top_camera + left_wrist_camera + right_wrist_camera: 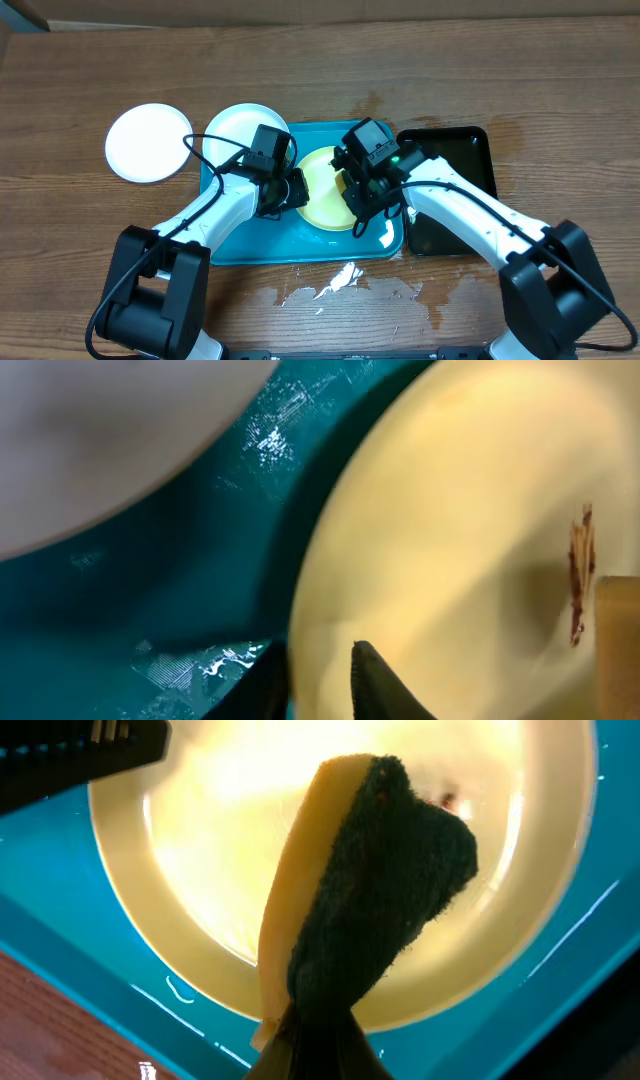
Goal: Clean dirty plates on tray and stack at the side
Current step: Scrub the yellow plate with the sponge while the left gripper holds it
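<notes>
A pale yellow-green plate (322, 190) lies in the turquoise tray (300, 248). My left gripper (292, 188) is closing on its left rim; in the left wrist view the plate (460, 530) passes between the two dark fingers (385, 690). A brown smear (578, 575) marks the plate. My right gripper (366, 198) is shut on a yellow sponge with a dark green face (385, 880), held over the plate (200, 850) near a small brown spot (447, 797). One white plate (243, 130) overlaps the tray's far left corner. Another white plate (149, 142) lies on the table to the left.
A black rectangular tray (455, 160) sits against the turquoise tray's right side, partly under my right arm. Whitish patches (340, 282) mark the wooden table in front of the tray. A cardboard wall runs along the far edge.
</notes>
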### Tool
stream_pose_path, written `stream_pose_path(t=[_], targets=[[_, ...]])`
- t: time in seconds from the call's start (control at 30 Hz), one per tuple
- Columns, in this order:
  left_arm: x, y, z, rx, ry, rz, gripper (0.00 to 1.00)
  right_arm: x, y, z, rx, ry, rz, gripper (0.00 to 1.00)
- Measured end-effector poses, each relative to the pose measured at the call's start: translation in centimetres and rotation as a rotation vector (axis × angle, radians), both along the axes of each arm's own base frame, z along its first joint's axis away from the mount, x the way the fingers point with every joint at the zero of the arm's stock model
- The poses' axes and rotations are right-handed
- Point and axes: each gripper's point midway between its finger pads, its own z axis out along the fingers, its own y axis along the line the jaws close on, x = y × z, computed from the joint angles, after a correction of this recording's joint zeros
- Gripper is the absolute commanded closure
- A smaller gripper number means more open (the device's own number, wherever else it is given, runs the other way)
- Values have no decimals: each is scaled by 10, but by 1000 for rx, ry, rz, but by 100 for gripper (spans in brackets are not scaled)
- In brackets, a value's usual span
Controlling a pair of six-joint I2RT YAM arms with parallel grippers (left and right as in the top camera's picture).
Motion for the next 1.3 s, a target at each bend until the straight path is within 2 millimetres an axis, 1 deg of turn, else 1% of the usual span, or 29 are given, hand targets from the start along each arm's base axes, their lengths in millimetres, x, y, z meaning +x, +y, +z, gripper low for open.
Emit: stream_pose_path(t=[0.03, 0.1, 0.17, 0.27, 0.3, 0.43, 0.53, 0.6, 0.73, 0.8, 0.9, 1.03, 1.17, 1.3], targets=[[0, 1, 0, 5, -2, -3, 91, 0, 0, -1, -2, 4, 0, 96], [0, 1, 0, 10, -7, -12, 88, 0, 0, -4, -7, 8, 3, 96], [1, 1, 0, 12, -8, -16, 81, 2, 0, -6, -11, 0, 9, 96], [1, 1, 0, 15, -11, -22, 64, 9, -3, -6, -32, -36, 8, 95], [1, 2, 0, 16, -11, -22, 62, 12, -4, -6, -42, -51, 7, 95], [1, 2, 0, 18, -11, -24, 61, 20, -6, -6, -63, -92, 9, 95], [1, 2, 0, 18, -11, -24, 59, 22, -8, -6, -76, -100, 16, 95], [1, 2, 0, 18, -12, -24, 59, 22, -9, -7, -80, -104, 19, 91], [1, 2, 0, 18, -12, -24, 59, 25, -8, -8, -75, -118, 21, 90], [1, 2, 0, 18, -11, -24, 59, 23, -9, -11, -78, -115, 21, 86], [1, 2, 0, 18, -11, -24, 55, 20, -14, -17, -96, -107, 16, 71], [1, 2, 0, 18, -12, -24, 52, 17, -20, -23, -123, -106, 18, 60], [0, 2, 0, 18, -11, -24, 51, 19, -21, -22, -131, -111, 17, 53], [0, 2, -1, 18, -9, -24, 53, 21, -20, -20, -128, -118, 16, 51]])
